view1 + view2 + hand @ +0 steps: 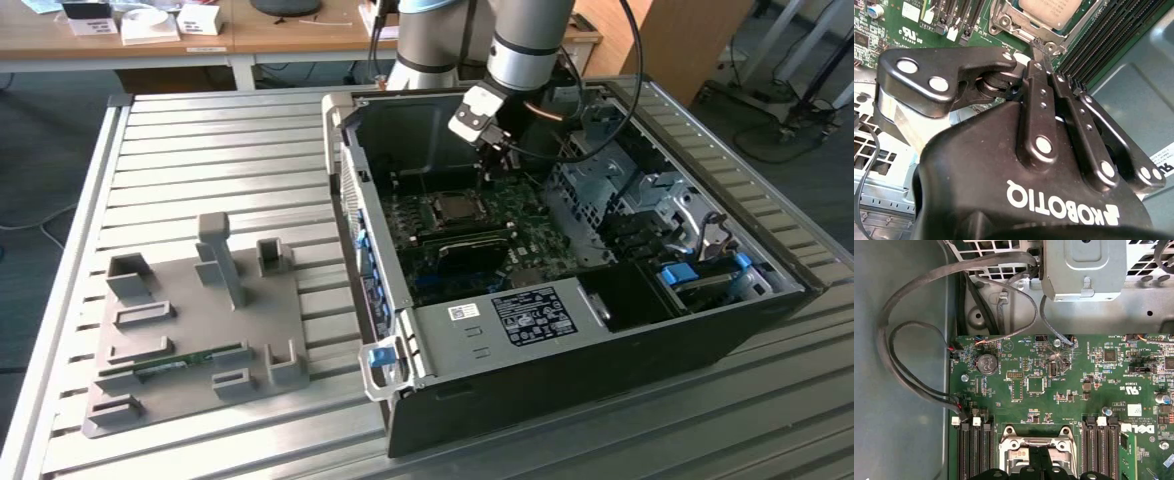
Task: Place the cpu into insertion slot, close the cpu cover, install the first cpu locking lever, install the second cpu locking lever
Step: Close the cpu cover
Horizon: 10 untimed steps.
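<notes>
White lettering runs across the black body of the gripper (pixel 1041 55) in the second wrist view, and white printed marks and a pale sticker (pixel 1134 410) sit on the green motherboard (pixel 1054 385) in the first wrist view. In the exterior view a black label (pixel 534 315) with fine white print lies on the metal bay of the open computer case (pixel 561 390), and a small white label (pixel 463 311) is just beside it at about 9 o'clock. The gripper's two black fingers (pixel 1036 100) are drawn together, with no real gap at their tips. The tips rest at a corner of the silvery cpu cover (pixel 1004 20), against a thin metal piece there; whether they pinch it cannot be told. The cpu (pixel 1054 10) lies flat inside the insertion slot (pixel 447 210), its pale top showing through the opening of the cover, which lies down over it. In the exterior view the slot is at roughly 11 o'clock from the black label, and the gripper (pixel 511 170) hangs over the board at about 1 o'clock from the slot. Long black memory slots (pixel 1101 445) flank the socket. A grey fixture tray (pixel 187 300) sits on the slatted table (pixel 200 150), well apart from the case at about 9 o'clock, with a green memory stick (pixel 174 365) in it.
</notes>
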{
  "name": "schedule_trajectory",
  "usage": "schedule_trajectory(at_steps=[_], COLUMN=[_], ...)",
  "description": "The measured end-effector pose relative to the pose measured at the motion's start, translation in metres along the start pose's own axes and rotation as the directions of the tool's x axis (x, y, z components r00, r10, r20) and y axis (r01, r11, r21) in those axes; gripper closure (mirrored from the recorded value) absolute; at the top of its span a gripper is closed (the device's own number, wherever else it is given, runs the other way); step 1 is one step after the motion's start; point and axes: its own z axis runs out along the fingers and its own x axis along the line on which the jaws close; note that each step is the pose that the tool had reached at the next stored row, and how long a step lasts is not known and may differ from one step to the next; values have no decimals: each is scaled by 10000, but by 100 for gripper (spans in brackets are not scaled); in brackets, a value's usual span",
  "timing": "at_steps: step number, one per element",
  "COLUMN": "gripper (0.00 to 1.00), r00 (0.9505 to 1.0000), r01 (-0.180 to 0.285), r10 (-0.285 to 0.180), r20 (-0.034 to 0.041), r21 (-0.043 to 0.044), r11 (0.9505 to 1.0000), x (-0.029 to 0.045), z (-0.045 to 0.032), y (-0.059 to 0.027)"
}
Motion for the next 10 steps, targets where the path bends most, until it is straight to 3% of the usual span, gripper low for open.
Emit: schedule_trajectory(at_steps=[3,10], gripper=[89,89], r00=[10000,10000], r01=[0,-1], r10=[0,1], r20=[-2,-2], r21=[-1,-1], r11=[10000,10000], x=[-1,-3], z=[5,14], y=[-46,-245])
